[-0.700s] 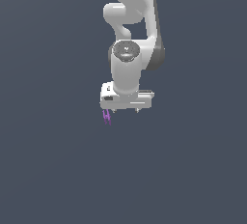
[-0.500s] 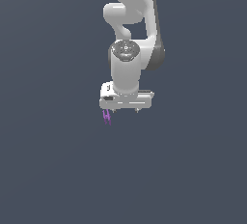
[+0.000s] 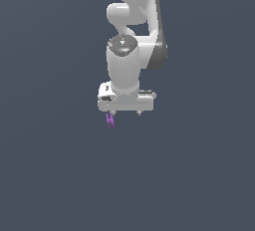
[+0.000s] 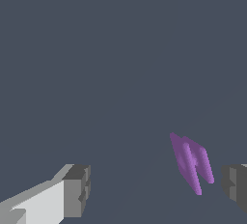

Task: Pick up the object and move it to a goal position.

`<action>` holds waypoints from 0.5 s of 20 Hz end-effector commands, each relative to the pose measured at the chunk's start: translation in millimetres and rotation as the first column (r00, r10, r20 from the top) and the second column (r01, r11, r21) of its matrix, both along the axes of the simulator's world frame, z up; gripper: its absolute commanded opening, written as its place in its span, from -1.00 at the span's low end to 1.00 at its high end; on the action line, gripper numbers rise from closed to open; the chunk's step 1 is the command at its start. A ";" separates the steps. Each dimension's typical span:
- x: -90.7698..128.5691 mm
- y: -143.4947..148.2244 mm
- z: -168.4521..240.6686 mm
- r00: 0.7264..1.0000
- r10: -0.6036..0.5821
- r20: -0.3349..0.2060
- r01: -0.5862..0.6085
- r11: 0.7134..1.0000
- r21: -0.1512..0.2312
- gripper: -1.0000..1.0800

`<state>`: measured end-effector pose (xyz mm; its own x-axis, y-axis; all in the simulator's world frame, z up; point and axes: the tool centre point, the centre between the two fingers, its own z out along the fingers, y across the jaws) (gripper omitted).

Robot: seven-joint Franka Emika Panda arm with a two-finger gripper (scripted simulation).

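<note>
The object (image 3: 110,120) is a tiny bright purple H-shaped piece on the dark grey floor, just below the gripper's finger on the exterior view's left. My white gripper (image 3: 125,113) points straight down over it. In the wrist view the object (image 4: 193,162) stands on edge between the two grey fingertips (image 4: 77,189), much closer to one of them and touching neither. The gripper (image 4: 157,189) is open wide, with nothing held.
Plain dark grey floor fills both views. The white arm (image 3: 134,26) rises above the gripper toward the top of the exterior view. No goal marker shows.
The gripper hand has shifted slightly toward the exterior view's left. The purple object has stayed where it was.
</note>
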<state>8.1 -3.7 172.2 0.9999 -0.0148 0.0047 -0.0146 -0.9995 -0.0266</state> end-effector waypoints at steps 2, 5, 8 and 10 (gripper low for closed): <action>-0.8 -0.7 -1.8 1.000 0.005 -0.001 -0.005 1.000 0.000 0.92; -2.5 -4.8 -5.9 1.000 0.016 -0.001 -0.016 1.000 -0.002 0.92; -5.3 -11.8 -12.2 0.999 0.036 0.000 -0.036 0.999 -0.004 0.92; -8.1 -17.8 -18.1 0.999 0.053 0.000 -0.053 0.999 -0.007 0.92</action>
<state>2.1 -16.9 158.4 0.9996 0.0267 0.0050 0.0268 -0.9994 -0.0216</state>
